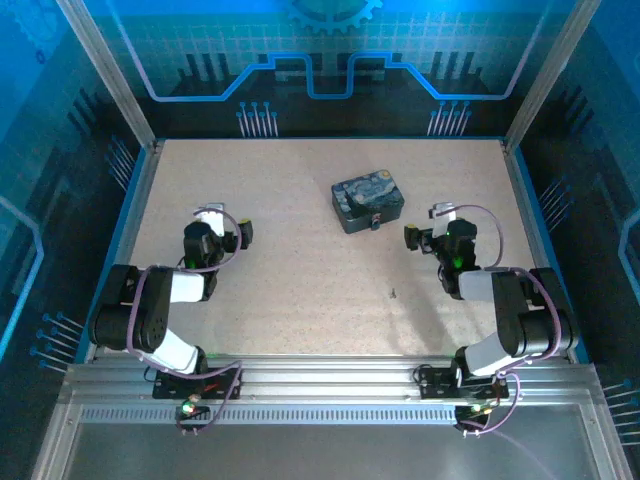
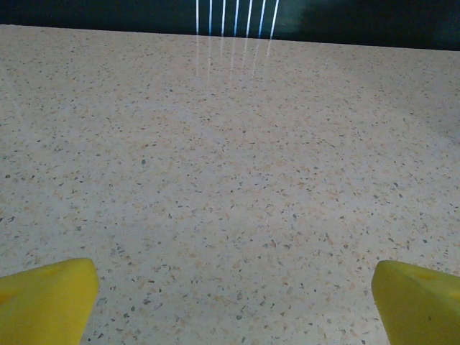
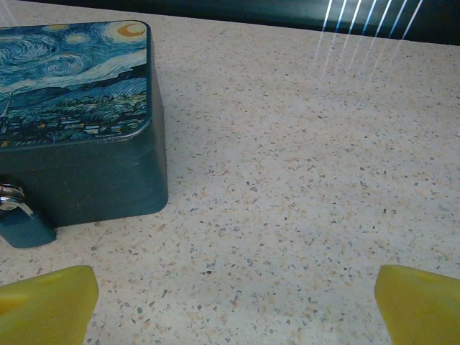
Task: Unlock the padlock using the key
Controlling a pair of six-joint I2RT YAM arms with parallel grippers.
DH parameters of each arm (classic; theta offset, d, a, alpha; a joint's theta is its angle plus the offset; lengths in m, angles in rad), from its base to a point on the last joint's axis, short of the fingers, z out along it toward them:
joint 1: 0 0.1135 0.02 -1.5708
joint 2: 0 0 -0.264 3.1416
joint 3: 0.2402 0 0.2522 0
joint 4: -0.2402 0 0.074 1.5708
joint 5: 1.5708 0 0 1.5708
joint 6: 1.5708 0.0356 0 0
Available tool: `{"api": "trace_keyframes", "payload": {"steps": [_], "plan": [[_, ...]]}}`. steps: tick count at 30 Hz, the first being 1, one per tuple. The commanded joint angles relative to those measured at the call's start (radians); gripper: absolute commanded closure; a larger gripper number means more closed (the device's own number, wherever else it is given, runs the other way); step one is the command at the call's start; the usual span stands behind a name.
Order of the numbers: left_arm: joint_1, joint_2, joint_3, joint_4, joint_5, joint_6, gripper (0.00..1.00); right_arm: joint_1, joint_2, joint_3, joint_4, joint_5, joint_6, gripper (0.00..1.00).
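Surface: the table (image 1: 300,290) has a pale, speckled stone-look top with a blue rim along its left, right and far edges.
Room: blue-lit panels with circuit-style lines close in the table. Aluminium posts rise from its two far corners, and a ribbed metal rail runs along the near edge.
Left arm: folded at the near-left corner, elbow bent, wrist pointing to the far edge.
Left gripper (image 1: 226,222): jaws spread wide with nothing between them. In the left wrist view the yellow fingertips (image 2: 47,298) sit at the lower corners above bare table.
Right arm: folded at the near-right corner, wrist also pointing to the far edge.
Right gripper (image 1: 428,224): jaws wide apart and empty. It hangs just right of the tin (image 1: 366,197), not touching it.
Tin: blue, with a swirling night-sky lid. It lies askew, right of the table's middle and toward the far edge.
Padlock (image 3: 23,228): dark bluish-grey body resting on the table against the tin's near wall, with a pale shiny shackle above it. Whether it is locked cannot be told.
Key (image 1: 394,293): a tiny dark speck flat on the table, well apart from the tin, toward the near edge and right of the middle. Its shape is too small to make out.
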Motion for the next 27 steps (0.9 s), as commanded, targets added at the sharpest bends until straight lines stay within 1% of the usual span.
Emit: {"api": "trace_keyframes", "payload": {"steps": [1, 23, 26, 27], "plan": [[0.008, 0.006, -0.009, 0.037, 0.019, 0.004, 0.01, -0.004, -0.004, 0.017, -0.002, -0.004, -0.011, 0.0], [0.008, 0.006, -0.008, 0.035, 0.018, 0.003, 0.01, -0.006, -0.004, 0.017, -0.003, -0.009, -0.01, 0.0], [0.008, 0.006, -0.012, 0.039, 0.005, 0.001, 0.01, -0.006, -0.006, 0.017, -0.001, -0.011, -0.009, 0.0], [0.008, 0.005, -0.013, 0.043, -0.013, -0.004, 0.01, -0.007, -0.014, 0.03, -0.032, -0.004, -0.006, 0.0]]}}
